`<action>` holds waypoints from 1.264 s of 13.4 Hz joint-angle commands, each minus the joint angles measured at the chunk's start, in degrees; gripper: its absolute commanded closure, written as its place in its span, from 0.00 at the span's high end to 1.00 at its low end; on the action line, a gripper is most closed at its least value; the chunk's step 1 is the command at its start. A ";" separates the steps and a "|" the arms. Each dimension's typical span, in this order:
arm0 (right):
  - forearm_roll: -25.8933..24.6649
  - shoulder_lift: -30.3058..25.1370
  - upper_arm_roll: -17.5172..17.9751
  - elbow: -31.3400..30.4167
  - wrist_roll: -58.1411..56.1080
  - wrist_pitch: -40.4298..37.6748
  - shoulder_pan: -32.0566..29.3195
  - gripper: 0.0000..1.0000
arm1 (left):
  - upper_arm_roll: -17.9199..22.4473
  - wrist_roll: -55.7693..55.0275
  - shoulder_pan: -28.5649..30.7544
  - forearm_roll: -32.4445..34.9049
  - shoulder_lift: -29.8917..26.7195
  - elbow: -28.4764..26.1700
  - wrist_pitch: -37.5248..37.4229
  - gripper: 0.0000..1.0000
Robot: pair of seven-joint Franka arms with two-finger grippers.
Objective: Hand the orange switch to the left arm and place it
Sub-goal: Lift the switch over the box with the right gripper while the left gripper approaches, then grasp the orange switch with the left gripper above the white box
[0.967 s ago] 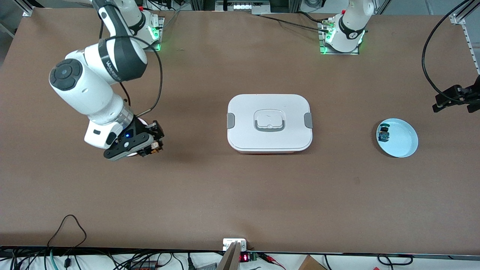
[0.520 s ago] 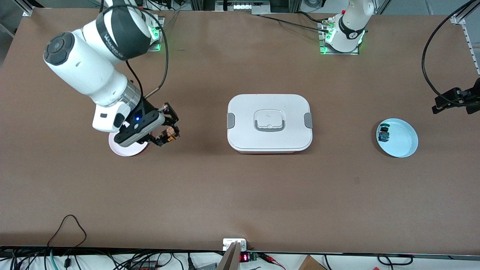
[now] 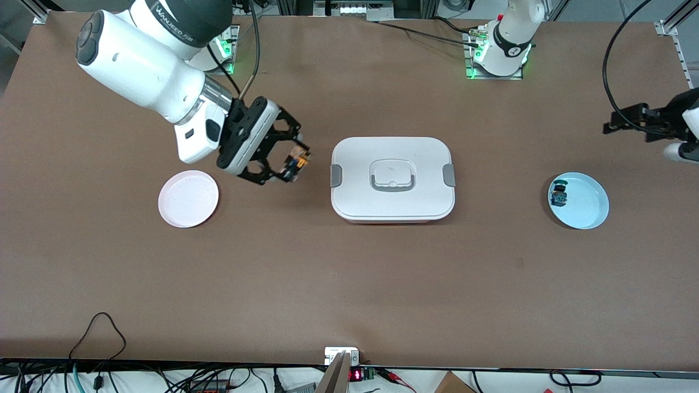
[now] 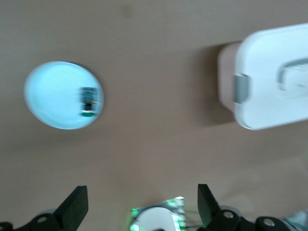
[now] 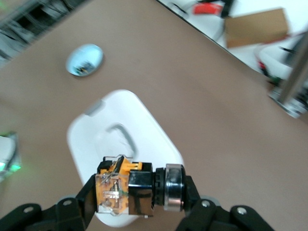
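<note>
Clearly blocky orange switch [image 5: 130, 190] beside rounded box [image 3: 392, 179].

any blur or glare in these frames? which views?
Front view: sharp and evenly lit, with a soft shadow under the box. Left wrist view: motion-smeared; blue plate and box edges are soft. Right wrist view: the orange switch in the right gripper is crisp, the background blurred.

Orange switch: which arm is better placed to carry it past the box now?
Right. Its pincer is shut on the orange switch, raised beside the box. The left pincer is open, empty, near the blue plate.
</note>
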 commanded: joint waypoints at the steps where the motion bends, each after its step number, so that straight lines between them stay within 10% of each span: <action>1: 10.76 2.94 -0.18 4.60 -9.18 -0.32 1.90 0.00 | 0.26 1.27 2.80 -11.80 0.49 -0.01 -4.13 1.00; 10: 42.41 9.54 -0.27 8.22 -41.54 6.44 7.70 0.00 | -1.40 -1.28 4.83 -56.19 -2.39 -21.96 -1.18 1.00; 17: 55.89 13.41 -0.62 10.50 -52.72 10.32 12.19 0.00 | -15.37 -7.42 4.75 -71.94 -3.19 -24.62 16.32 1.00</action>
